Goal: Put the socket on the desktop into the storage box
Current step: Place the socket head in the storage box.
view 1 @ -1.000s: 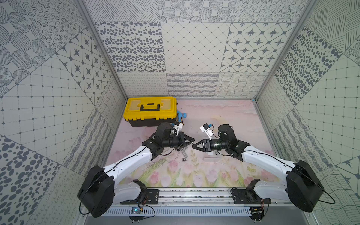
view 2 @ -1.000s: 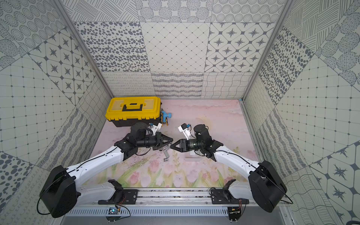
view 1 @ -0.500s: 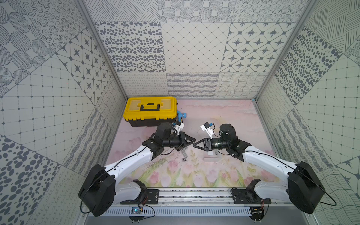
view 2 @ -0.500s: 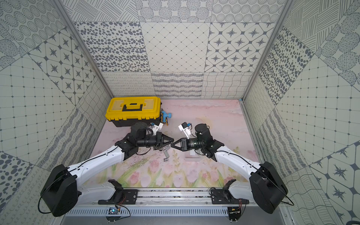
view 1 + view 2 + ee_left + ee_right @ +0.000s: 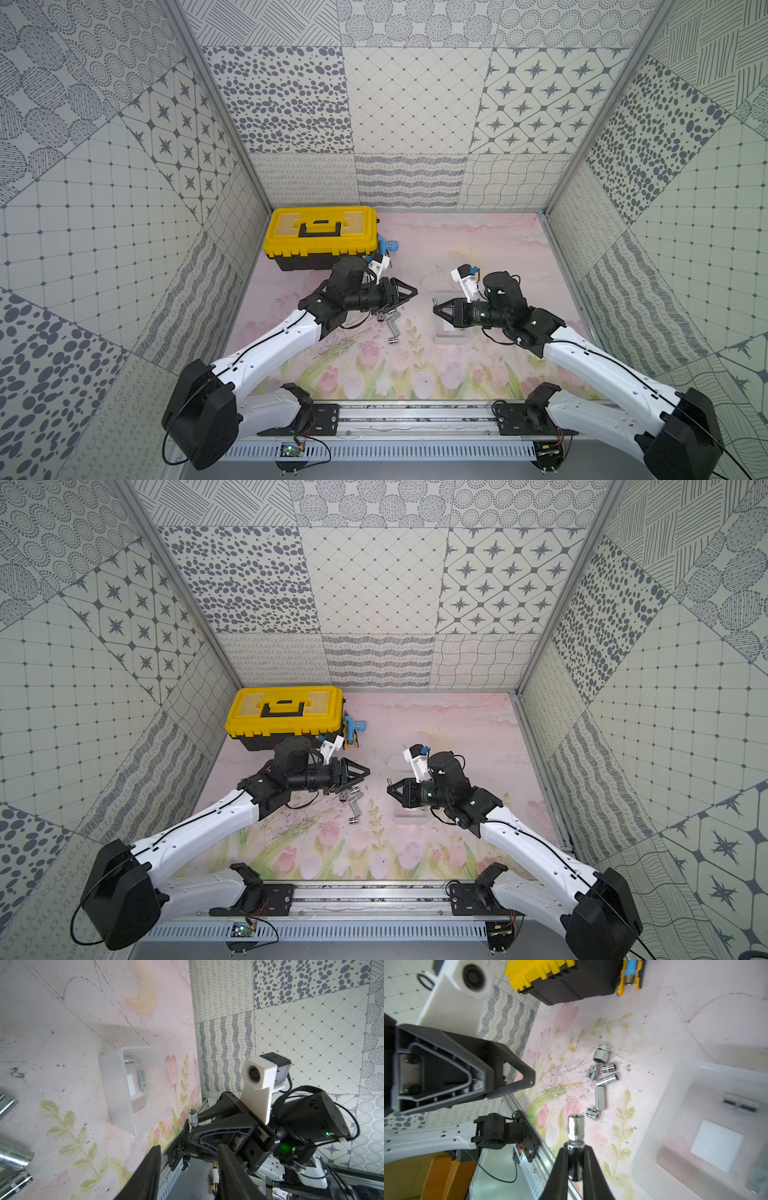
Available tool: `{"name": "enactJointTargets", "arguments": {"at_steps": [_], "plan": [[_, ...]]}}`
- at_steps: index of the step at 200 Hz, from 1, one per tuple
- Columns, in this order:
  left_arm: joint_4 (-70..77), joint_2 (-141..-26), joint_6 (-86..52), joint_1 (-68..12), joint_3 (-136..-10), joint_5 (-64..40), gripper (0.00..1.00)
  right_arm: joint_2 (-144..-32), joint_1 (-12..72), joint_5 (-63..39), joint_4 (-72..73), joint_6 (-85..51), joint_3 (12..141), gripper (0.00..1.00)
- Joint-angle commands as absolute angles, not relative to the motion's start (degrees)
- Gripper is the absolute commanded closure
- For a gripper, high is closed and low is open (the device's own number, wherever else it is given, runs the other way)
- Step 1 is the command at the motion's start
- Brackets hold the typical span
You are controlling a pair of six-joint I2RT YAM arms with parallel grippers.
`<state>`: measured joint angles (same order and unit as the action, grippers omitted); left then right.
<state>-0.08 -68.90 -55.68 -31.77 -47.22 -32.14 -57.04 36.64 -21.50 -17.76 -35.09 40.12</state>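
Right wrist view: right gripper (image 5: 575,1148) fingers pinch socket (image 5: 576,1126).
Left gripper (image 5: 189,1146): fingers apart, empty.
Storage box (image 5: 116,1086): on tabletop (image 5: 478,249), near right gripper.

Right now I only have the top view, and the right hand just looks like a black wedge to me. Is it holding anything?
Observer: Yes. The right wrist view shows the right hand shut on a socket, which sticks out past the fingertips.
Operator: And the little box under that arm, is anything in it? The arm covers part of it for me.
Observer: Yes. In the left wrist view the box has two more sockets lying on its floor.
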Motion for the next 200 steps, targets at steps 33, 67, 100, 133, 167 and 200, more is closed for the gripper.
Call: {"name": "enactJointTargets", "arguments": {"at_steps": [33, 67, 100, 133, 167, 200], "plan": [[-13.41, -68.87, -45.45, -33.66, -48.6, -18.03, 0.54, -49.09, 36.55, 0.39, -25.18, -36.51, 34.42, 1.0], [-15.8, -69.86, -43.65, -36.87, -49.14, -13.27, 0.54, -52.21, 36.55, 0.65, -26.64, -38.5, 34.9, 1.0], [-19.77, -69.64, -44.23, -37.88, -49.7, -6.62, 0.55, -56.55, 37.34, 1.18, -27.55, -38.36, 35.76, 1.0], [-20.37, -68.22, -44.87, -37.88, -47.84, -4.14, 0.55, -61.18, 41.73, 3.63, -26.46, -38.03, 37.71, 1.0], [-21.5, -68.17, -44.93, -37.88, -47.5, -2.21, 0.53, -66.55, 43.94, 5.15, -24.19, -38.35, 39.89, 1.0], [-22.07, -68.82, -44.64, -37.88, -47.38, -1.71, 0.52, -70.33, 43.86, 6.85, -24.19, -37.89, 42.49, 1.0]]}}
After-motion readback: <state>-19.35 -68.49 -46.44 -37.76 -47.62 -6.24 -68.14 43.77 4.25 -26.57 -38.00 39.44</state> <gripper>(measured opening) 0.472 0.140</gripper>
